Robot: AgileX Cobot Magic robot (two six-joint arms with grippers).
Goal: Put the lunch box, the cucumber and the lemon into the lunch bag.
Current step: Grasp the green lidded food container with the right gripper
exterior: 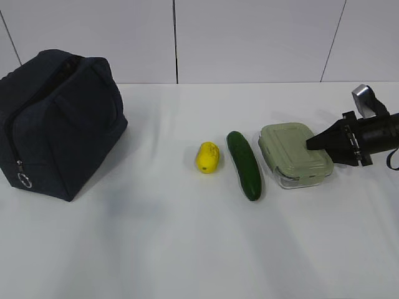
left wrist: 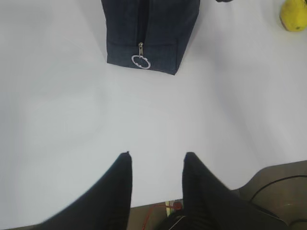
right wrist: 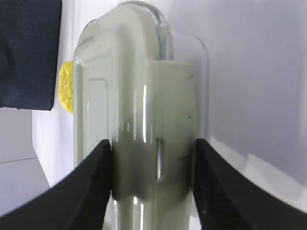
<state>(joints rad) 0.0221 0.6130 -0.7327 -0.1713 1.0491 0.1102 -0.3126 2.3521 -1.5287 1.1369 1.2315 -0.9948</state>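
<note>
Since the box is the bulkiest item to pack, my grip starts there:
Right pincer: my fingers straddle the lunch box across its height at the right edge, closed in on top of the pale green lid and under the box, so I judge the box to be gripped.
Why this hold: coming in from the right end lets me clamp the short span and keeps the lid's latch between my fingers.
Lunch box: at the right of the table, seemingly not yet lifted.
Cucumber: just left of the box, lying near-to-far, apart from it, so lifting should not disturb it.
Lemon: left of the cucumber, clear of both.
Lunch bag: far left, well apart; its zipper ring hangs at the near end, and the zipper looks open.
Left pincer: partly open, holding nothing, hovering near the bag's ring, likely placed to hold it.
</note>
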